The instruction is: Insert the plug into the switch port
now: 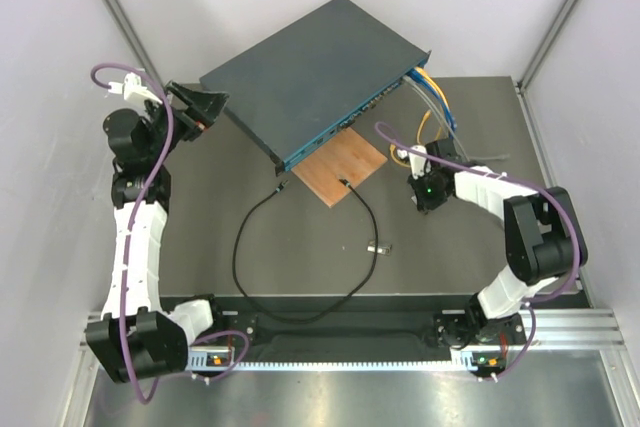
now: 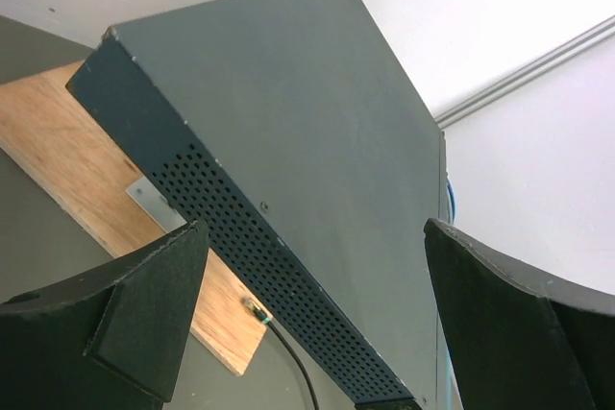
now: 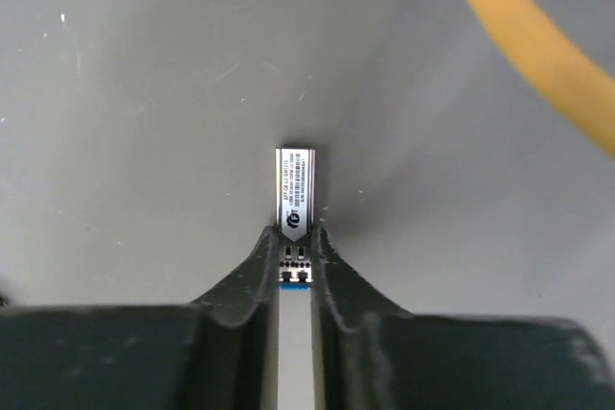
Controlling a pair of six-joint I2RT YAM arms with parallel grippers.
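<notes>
Plug (image 2: pixel 255 308) likely light, cable (image 2: pixel 293 364) limp; pinch body behind tip. My right tool (image 3: pixel 293 235) clamps silver stick (image 3: pixel 295 184); left tool (image 2: pixel 313 228) agape.

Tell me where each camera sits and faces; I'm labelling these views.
Top external: above, behind the bases, looking down on the switch; left arm, right arm show.
Left wrist: faces the switch's perforated side; open left jaws frame it.
Right wrist: faces down at the table; right jaws pinch a silver module.
Shared: top and left wrist both show switch and brown board.
</notes>
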